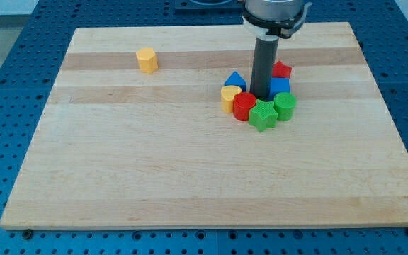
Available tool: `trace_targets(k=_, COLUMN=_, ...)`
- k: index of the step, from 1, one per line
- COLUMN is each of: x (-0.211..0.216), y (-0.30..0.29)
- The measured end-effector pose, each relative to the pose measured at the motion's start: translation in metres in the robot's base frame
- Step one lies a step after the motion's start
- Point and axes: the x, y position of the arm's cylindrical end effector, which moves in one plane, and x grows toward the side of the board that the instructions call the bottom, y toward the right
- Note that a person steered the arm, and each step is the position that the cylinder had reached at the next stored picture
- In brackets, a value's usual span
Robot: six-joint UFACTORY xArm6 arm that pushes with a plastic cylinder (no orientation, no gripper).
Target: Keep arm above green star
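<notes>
The green star (263, 115) lies on the wooden board (190, 163), right of centre, at the bottom of a tight cluster of blocks. My tip (260, 97) stands in the middle of that cluster, just above the green star in the view and close to it. Around my tip are a red round block (244, 106), a yellow heart-like block (229, 96), a blue triangular block (235, 80), a red block (282, 69), a blue cube (280, 86) and a green round block (285, 105).
A yellow hexagonal block (146, 60) stands alone at the board's upper left. The board lies on a blue perforated table (20, 71). The arm's body (275, 18) hangs over the board's top edge.
</notes>
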Motion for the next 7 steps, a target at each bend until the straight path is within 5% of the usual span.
trace_targets(k=7, x=0.013, y=-0.002)
